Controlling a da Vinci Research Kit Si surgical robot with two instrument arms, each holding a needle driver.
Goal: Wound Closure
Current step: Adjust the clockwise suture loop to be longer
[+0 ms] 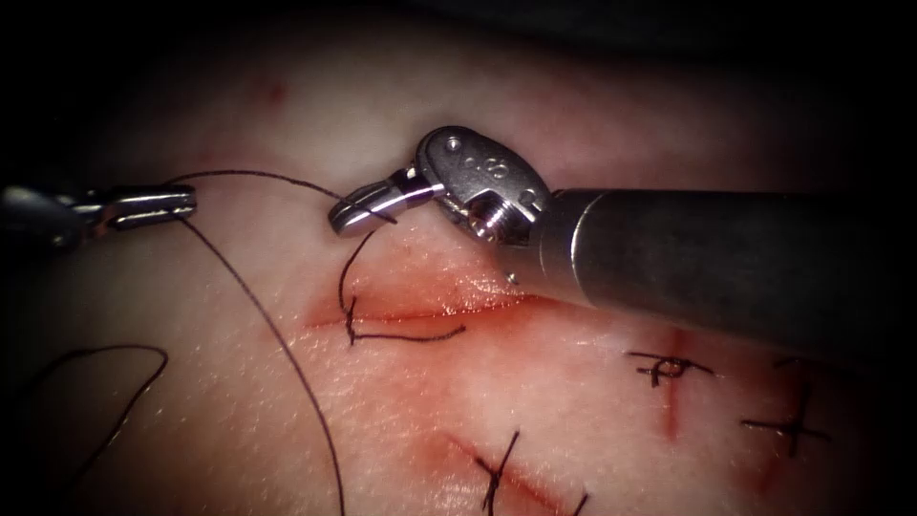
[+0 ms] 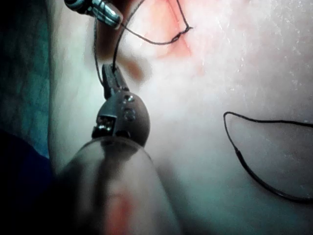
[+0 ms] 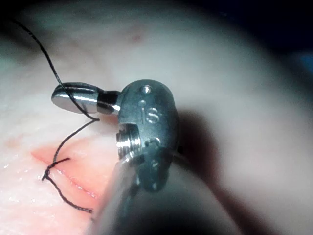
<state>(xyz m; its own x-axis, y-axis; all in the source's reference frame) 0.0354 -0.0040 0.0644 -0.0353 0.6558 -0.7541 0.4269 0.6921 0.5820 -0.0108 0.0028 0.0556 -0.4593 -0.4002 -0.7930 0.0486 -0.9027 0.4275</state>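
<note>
Right tool (image 1: 358, 212), frame centre: jaws closed and empty, thread (image 1: 277, 334) rising from a knot at the cut (image 1: 420, 311) passing across them. Left tool (image 1: 153, 205), left edge: jaws closed on thread. Stitches (image 1: 669, 366) lower right are finished; this one remains untrimmed.

Pale tissue (image 1: 287, 115) serving as the working surface, with everything shown resting upon it. An open cut (image 1: 420, 311) runs roughly level across the centre, its margins stained by red fluid (image 1: 430, 287). A knot (image 1: 351, 325) of dark thread (image 1: 277, 334) sits at the left end of the cut, one short tail lying rightward along the wound. A long strand curves across the tissue left of the cut, beside a separate loop (image 1: 105, 382). Finished stitches (image 1: 669, 366) cross other red lines to the lower right.
</note>
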